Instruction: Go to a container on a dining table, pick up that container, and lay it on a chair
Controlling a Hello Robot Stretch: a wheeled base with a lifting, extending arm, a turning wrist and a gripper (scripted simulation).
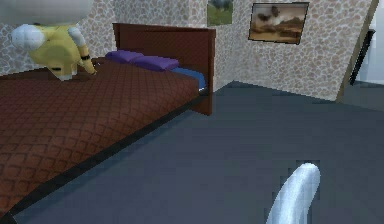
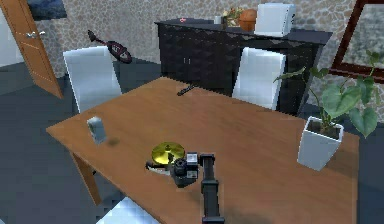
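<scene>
Gripper: the dark two-fingered gripper (image 2: 176,168) sat low over the near part of the table, at the end of the dark square arm bar (image 2: 210,198); I could not tell whether it had hold of anything, nor how its fingers stood.
Container: a low round yellow-green container (image 2: 166,154) lay on the tabletop right at the fingers; touching or not, I couldn't say.
Table: the brown wooden dining table (image 2: 250,125) also bore a small grey-blue upright cup-like thing (image 2: 96,128) towards its left end; a small dark flat thing (image 2: 186,91) lay near the far edge; a leafy green plant in a white square pot (image 2: 322,142) stood at the right.
Chairs: one white-backed chair (image 2: 92,75) stood at the table's far left corner; a second white-backed chair (image 2: 260,76) stood at its far side.
Beyond: a long black sideboard (image 2: 215,52) stood against the wall; a brown wooden door (image 2: 40,50) was at the left.
Ahead: a bed with a brown patterned cover (image 1: 80,115) carried a yellow plush toy (image 1: 62,52) and purple pillows (image 1: 145,61); the floor (image 1: 260,125) was dark blue-grey.
</scene>
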